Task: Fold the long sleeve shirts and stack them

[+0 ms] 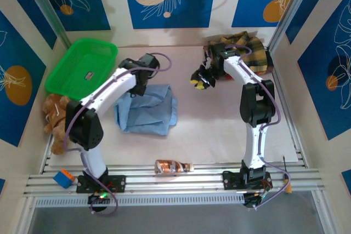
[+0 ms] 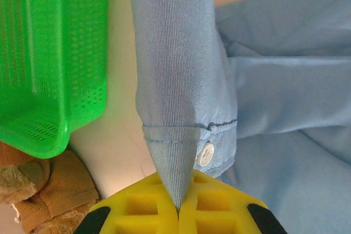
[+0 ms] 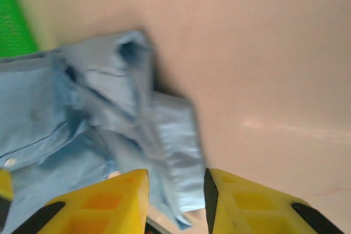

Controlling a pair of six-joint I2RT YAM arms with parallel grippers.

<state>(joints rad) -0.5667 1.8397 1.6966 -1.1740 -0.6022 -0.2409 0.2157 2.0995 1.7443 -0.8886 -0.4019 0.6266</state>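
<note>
- Two shirts lie on the worktop (image 1: 214, 130): we see the light blue shirt (image 1: 147, 110) bunched left of centre and the plaid shirt (image 1: 244, 47) folded at the far right.
- Our left end effector (image 2: 178, 212) is pinched closed on the tip of the blue shirt's cuff (image 2: 186, 135).
- Our right end effector (image 3: 175, 184) hangs between the shirts, fingers apart, holding nothing.
- We judge both shirts light, limp and quick to crease. Thin cloth may slide out of a small pinch, so we would grip at cuffs, seams or shoulder corners, where layers are thicker.

Bright, even light; blurry right-wrist view
</note>
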